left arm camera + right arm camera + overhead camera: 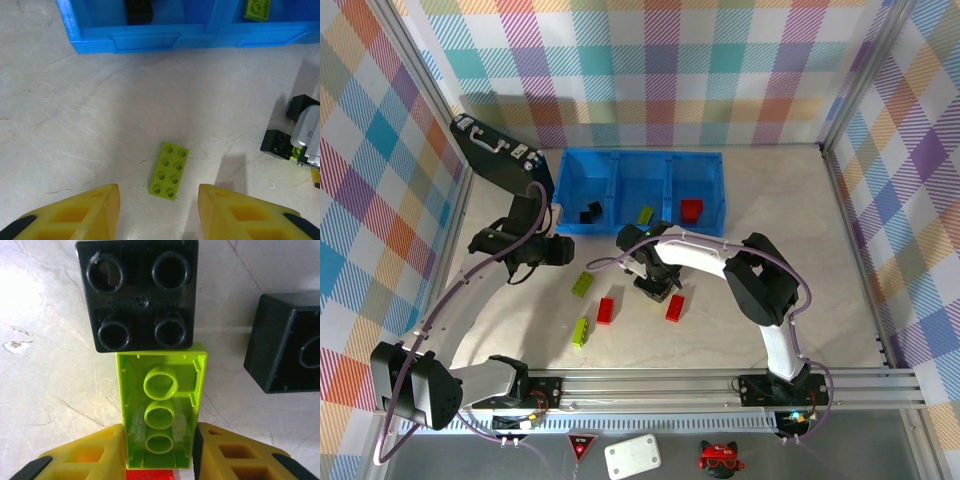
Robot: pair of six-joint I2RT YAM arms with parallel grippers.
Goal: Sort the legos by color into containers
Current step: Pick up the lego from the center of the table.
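My right gripper (159,452) is closing on a lime-green lego (161,410) whose hollow underside faces the camera. A black lego (137,295) touches its far end and another black one (285,350) lies to the right. In the top view this gripper (655,285) sits at mid-table below the blue containers (640,158). My left gripper (159,210) hovers open over a second lime-green lego (169,170) lying flat just ahead of its fingers. The bins hold two black legos (590,213), a green one (646,214) and a red one (691,210).
Loose on the table are two red legos (606,310) (675,307) and green ones (582,284) (580,331). A black briefcase (495,150) stands at the back left beside the bins. The enclosure's plaid walls ring the table.
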